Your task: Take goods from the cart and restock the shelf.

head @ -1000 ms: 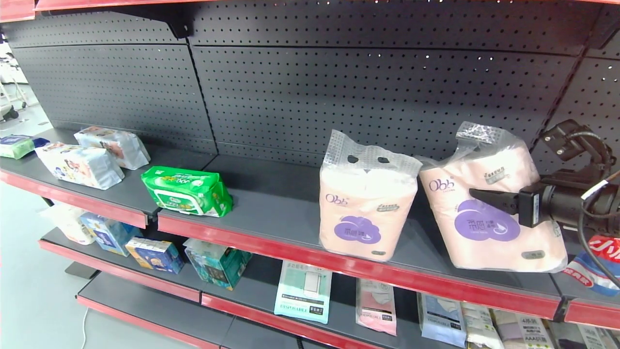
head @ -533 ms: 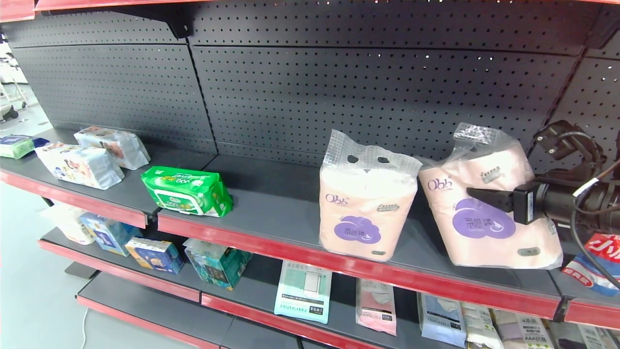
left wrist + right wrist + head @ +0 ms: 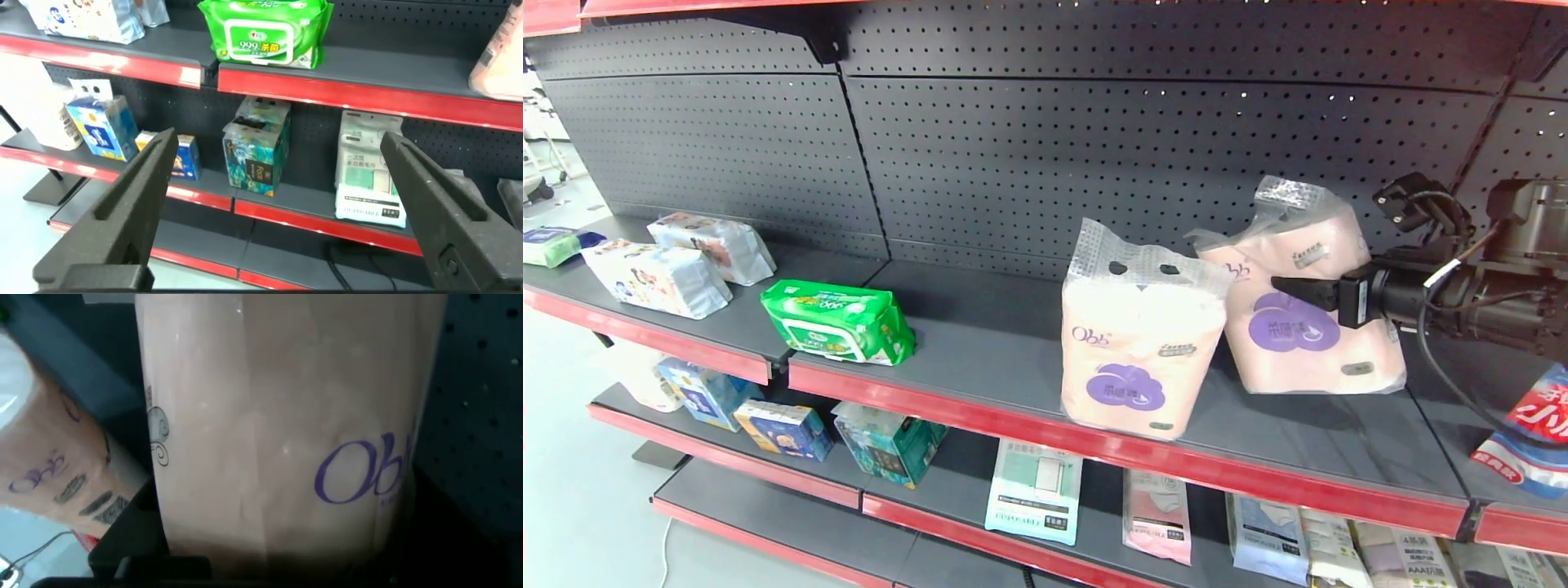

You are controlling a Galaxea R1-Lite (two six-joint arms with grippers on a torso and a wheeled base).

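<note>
Two pink toilet-paper packs stand on the middle shelf. The nearer pack sits upright close to the red front edge. The second pack leans farther back, near the pegboard, with my right gripper shut on its side; in the right wrist view this pack sits between the dark fingers. My left gripper hangs open and holds nothing, in front of the lower shelves, below a green wipes pack.
On the same shelf lie a green wipes pack, two white packs to the left, and a red-blue bag at the right edge. Lower shelves carry boxed goods and flat packets. Bare shelf lies between the wipes and the nearer pack.
My right gripper has carried the second toilet-paper pack left and deeper toward the pegboard. The nearer pack and the rest of the shelf have not moved.
</note>
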